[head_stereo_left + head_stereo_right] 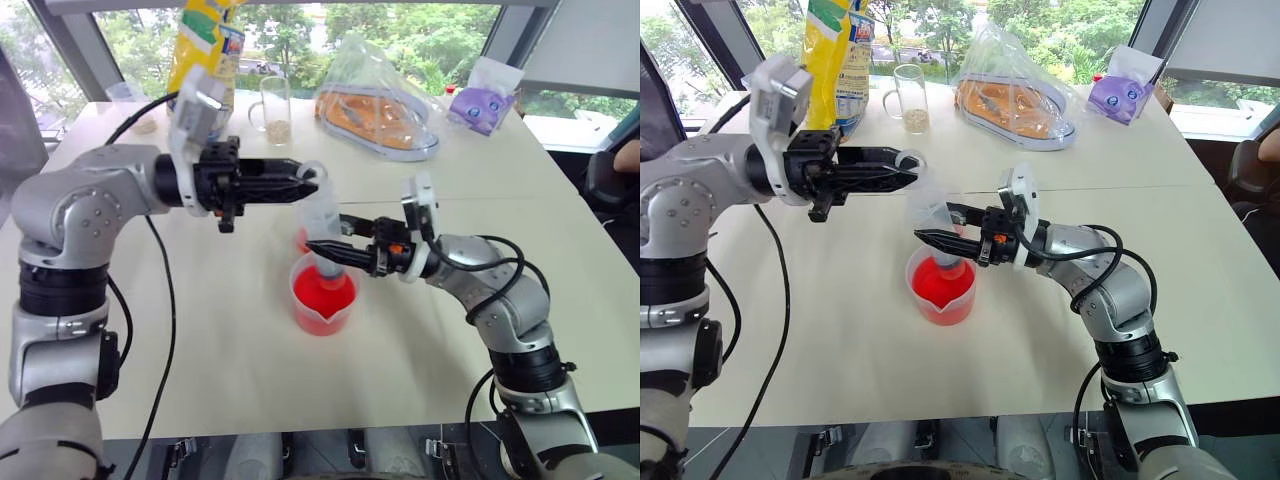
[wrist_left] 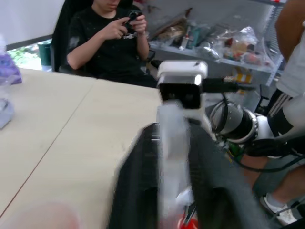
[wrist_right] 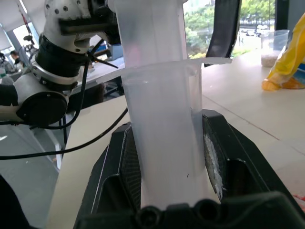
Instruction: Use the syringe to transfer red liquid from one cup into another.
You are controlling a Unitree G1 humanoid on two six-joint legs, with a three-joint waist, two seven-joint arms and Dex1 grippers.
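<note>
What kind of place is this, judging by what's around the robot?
Probably a robotics lab or office workroom: a large white table by big windows onto trees, cluttered shelving, and a seated person nearby.

The bare white table surface [image 1: 210,350] in front of and to both sides of the wide translucent spouted beaker [image 1: 322,295] gives open passage. Directly above the beaker, the upright clear plastic syringe [image 1: 322,225] blocks access. The far edge is obstructed by a tall handled glass mug [image 1: 272,108], a yellow bag [image 1: 205,45] and a clear plastic food bag [image 1: 380,100].
</note>
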